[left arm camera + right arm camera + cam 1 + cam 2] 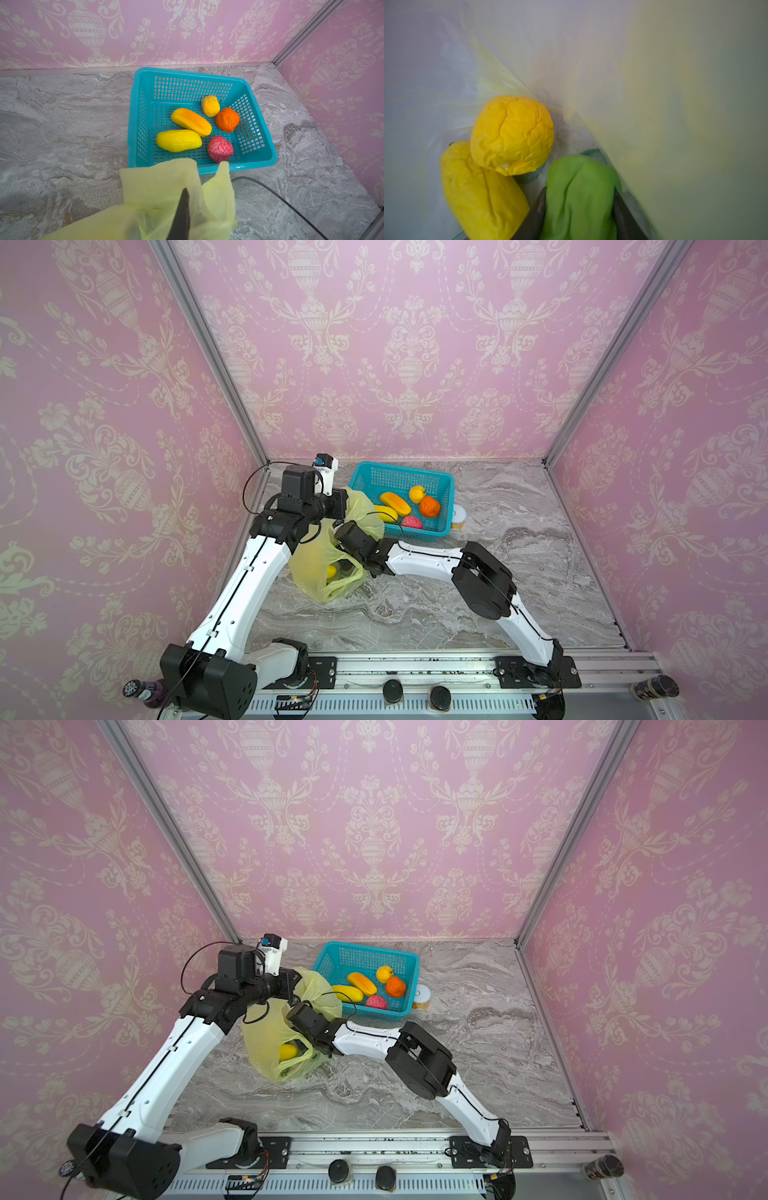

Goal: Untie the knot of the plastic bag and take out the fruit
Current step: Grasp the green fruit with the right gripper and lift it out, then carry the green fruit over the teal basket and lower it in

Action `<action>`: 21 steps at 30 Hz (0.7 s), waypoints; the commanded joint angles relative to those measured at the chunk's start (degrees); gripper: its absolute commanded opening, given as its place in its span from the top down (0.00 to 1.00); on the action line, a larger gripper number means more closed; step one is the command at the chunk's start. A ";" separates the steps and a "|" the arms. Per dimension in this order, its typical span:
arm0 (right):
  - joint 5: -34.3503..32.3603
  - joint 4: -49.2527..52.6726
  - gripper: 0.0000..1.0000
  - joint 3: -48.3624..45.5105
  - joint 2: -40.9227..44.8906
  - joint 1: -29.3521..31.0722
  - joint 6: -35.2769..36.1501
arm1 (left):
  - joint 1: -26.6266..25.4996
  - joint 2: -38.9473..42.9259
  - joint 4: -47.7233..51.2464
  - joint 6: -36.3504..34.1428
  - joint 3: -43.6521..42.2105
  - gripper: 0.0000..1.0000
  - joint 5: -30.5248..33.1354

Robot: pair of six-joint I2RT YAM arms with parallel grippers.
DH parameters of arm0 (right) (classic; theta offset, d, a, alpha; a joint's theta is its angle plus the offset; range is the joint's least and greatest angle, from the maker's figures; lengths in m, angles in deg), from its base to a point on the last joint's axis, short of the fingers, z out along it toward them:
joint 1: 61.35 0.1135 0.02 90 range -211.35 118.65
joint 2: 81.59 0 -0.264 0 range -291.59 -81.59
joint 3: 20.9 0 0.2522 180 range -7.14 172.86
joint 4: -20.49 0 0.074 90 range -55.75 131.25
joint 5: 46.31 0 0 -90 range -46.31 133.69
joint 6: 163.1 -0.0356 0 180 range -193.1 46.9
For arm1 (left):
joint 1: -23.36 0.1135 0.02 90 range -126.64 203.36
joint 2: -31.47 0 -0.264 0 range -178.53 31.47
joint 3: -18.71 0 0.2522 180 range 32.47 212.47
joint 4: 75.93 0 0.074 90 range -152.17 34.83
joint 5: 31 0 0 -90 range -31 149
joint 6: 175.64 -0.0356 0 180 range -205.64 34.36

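Note:
The yellow-green plastic bag (316, 556) (266, 1036) lies open left of the basket. My left gripper (185, 193) is shut on the bag's upper edge (158, 187) and holds it up. The knot is out of view. My right gripper (579, 193) reaches inside the bag (345, 568). Its dark fingers (538, 207) press on both sides of a green fruit (581, 182). Beside it lie a round yellow-orange fruit (511, 135) and a long yellow fruit (477, 197). In the basket are a long yellow fruit (178, 140), a yellow-orange one (191, 121), a round yellow one (210, 105), an orange one (227, 119) and a pink-red one (220, 148).
The teal mesh basket (399, 472) (187, 71) stands at the back by the wall. A small round can (459, 516) (423, 996) sits at its right side. A black cable (270, 193) runs over the marble table. Dark bottles (141, 691) (656, 686) stand at the front rail.

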 commanded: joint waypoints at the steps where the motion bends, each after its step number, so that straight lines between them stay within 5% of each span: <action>1: 1.79 -5.25 0.80 -5.23 8.46 0.77 -0.06 | 0.43 0.52 0.30 0.67 0.12 1.00 0.86; 13: 4.22 -14.12 0.87 -25.05 27.55 2.31 -0.91 | 0.43 0.83 0.65 -0.06 0.03 1.00 2.37; 21: 1.32 -16.88 0.89 -38.94 47.73 2.81 2.94 | 0.42 0.08 1.12 0.07 0.38 1.00 2.42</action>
